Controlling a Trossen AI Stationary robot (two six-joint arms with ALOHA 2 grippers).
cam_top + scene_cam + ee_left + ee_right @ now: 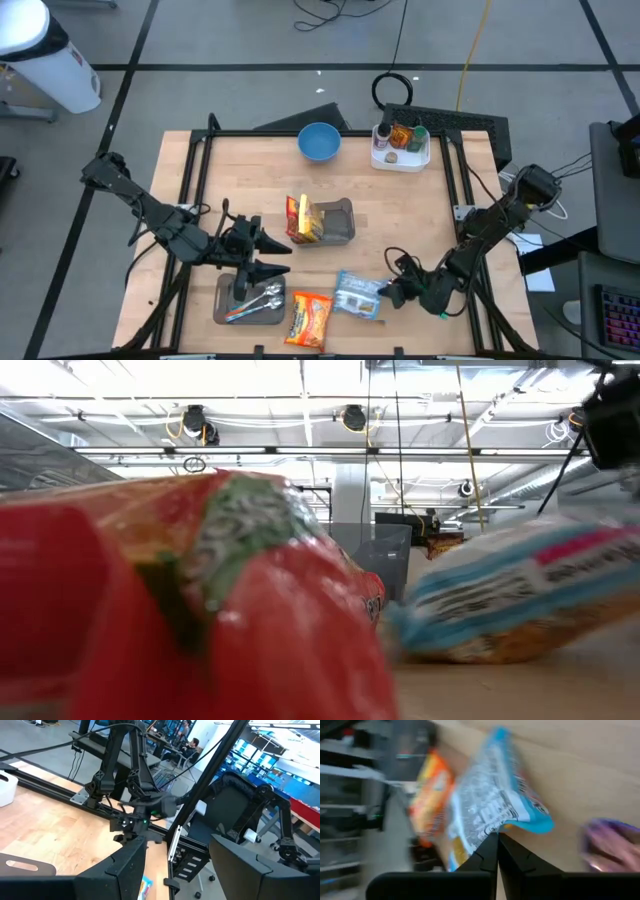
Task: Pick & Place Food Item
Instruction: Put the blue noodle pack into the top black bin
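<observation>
High view, left to right
Left claw (pixel 268 256): fingers spread apart and holding nothing, hovering at 12 o'clock of the grey tray (pixel 222 300), clear of the food.
Grey tray: 1, at 7 o'clock on the tabletop (pixel 240 175), keeping the cutlery (pixel 252 300) together.
Orange snack bag (pixel 308 318): 1, flat at 6 o'clock, free to take.
Grey bin (pixel 340 222): 1, centre, with a red-yellow packet (pixel 297 218) leaning at its side; likely the drop spot.
Blue bowl (pixel 319 142): 1, at 12 o'clock.
Blue-white snack bag (pixel 357 295): 1, the task's food, just right of the orange one.
Right claw (pixel 392 292): pinched closed on that bag's edge, probably to lift it.
White caddy (pixel 401 158): 1, at 1 o'clock, holding small bottles.
</observation>
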